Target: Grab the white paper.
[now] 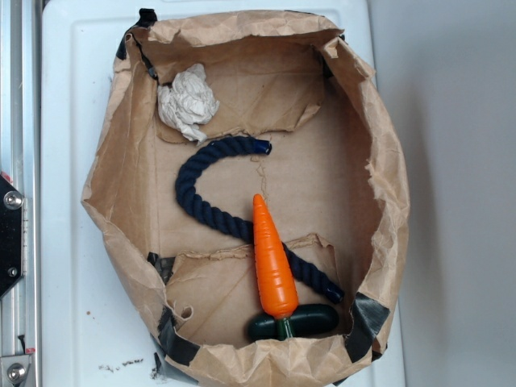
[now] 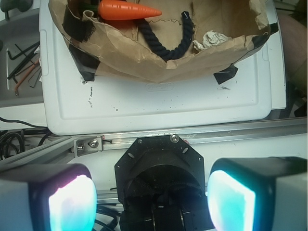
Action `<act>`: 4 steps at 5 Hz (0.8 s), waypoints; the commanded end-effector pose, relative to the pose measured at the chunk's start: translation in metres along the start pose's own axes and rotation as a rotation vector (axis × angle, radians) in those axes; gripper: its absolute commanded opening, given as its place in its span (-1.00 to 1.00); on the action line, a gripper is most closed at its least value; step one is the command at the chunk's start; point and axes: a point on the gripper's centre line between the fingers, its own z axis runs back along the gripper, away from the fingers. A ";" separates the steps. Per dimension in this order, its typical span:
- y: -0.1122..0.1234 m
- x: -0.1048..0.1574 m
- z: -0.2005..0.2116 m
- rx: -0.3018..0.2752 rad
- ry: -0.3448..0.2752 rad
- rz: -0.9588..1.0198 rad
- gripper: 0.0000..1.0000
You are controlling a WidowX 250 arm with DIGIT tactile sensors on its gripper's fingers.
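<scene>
Looking down from the exterior view, you have the white paper (image 1: 187,102), a small crumpled off-white wad of tissue-like paper, sitting in one corner of the brown paper bag (image 1: 387,185) that has been opened out into a shallow tray with black tape at its corners. The wad rests against the bag's wall, apart from the dark blue twisted rope (image 1: 211,201) that curves through the middle, and well apart from the orange plastic carrot (image 1: 272,258) with its dark green base at the opposite end.

Your gripper (image 2: 151,199) does not appear in the exterior view at all. In the wrist view its two pale, cyan-lit pads (image 2: 72,202) stand wide apart with nothing between them, so it is open and empty, held back over the metal rail and short of the white plastic lid (image 2: 154,103) that carries the bag.

From the wrist camera the wad (image 2: 214,38) lies ahead and off to the right of the gripper's centre line, tucked just behind the bag's near wall, with the rope's end just to its left. That is the relation your approach turns on: you would need to travel forward over the near wall and shift right, then come down in that corner. The wad is lumpy and roundish with no clear long axis, so finger orientation likely matters little; the crumpled wall beside it is what could snag a finger.
</scene>
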 end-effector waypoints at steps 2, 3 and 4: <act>0.003 0.038 -0.017 -0.002 -0.048 0.119 1.00; 0.016 0.069 -0.037 0.002 -0.109 0.251 1.00; 0.028 0.096 -0.055 0.011 -0.133 0.344 1.00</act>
